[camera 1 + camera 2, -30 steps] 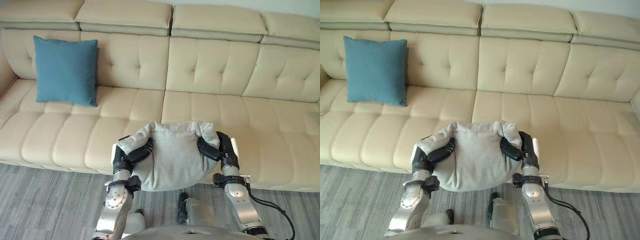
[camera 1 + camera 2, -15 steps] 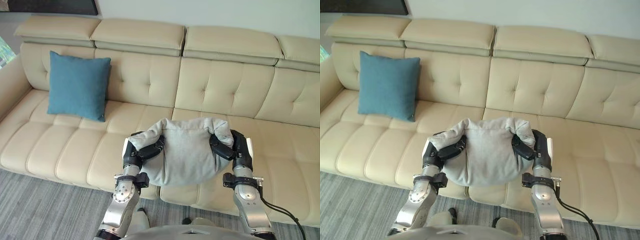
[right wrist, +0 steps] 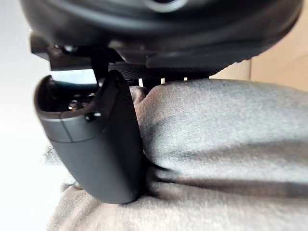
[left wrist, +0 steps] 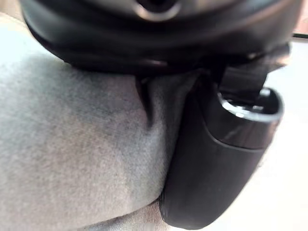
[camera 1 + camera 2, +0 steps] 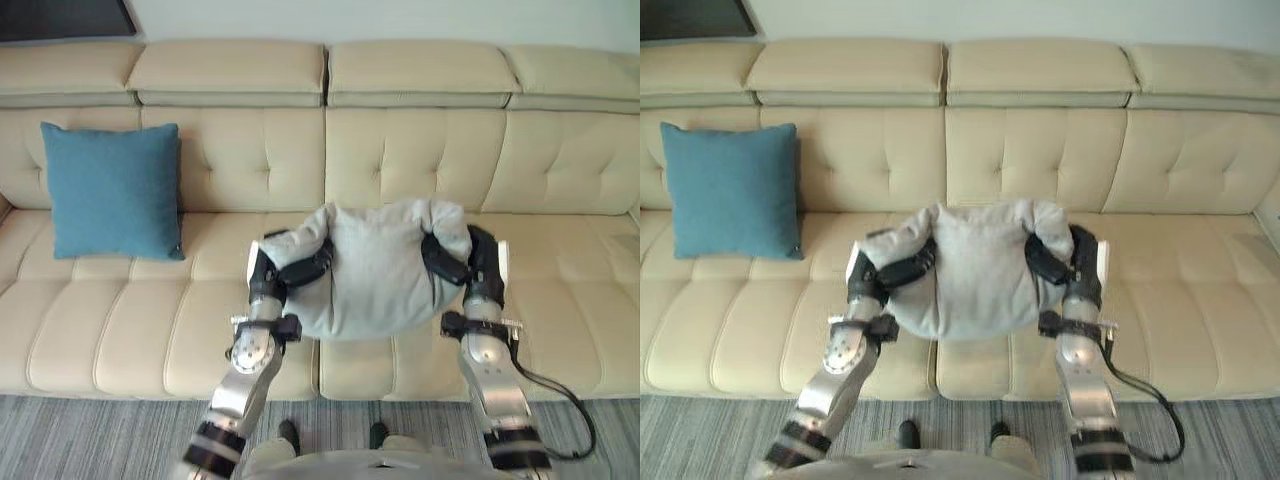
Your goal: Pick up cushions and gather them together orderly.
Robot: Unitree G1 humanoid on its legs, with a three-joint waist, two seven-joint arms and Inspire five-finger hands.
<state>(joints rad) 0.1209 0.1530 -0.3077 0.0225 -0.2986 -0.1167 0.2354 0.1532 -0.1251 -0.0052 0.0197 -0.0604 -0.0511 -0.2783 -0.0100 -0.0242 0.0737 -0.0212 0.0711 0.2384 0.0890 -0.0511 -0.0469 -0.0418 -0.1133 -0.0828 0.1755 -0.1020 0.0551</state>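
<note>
Grey cushion (image 5: 375, 265) hangs in the air between both hands, over the middle seats of the sofa (image 5: 565, 300). Left hand (image 5: 285, 272) grasps its upper left corner and right hand (image 5: 465, 262) its upper right corner, fingers curled into the cloth on each side; the wrist views show each thumb pressed into the grey fabric. Blue cushion (image 5: 112, 190) stands upright against the backrest at the sofa's left end, well apart from the grey one.
</note>
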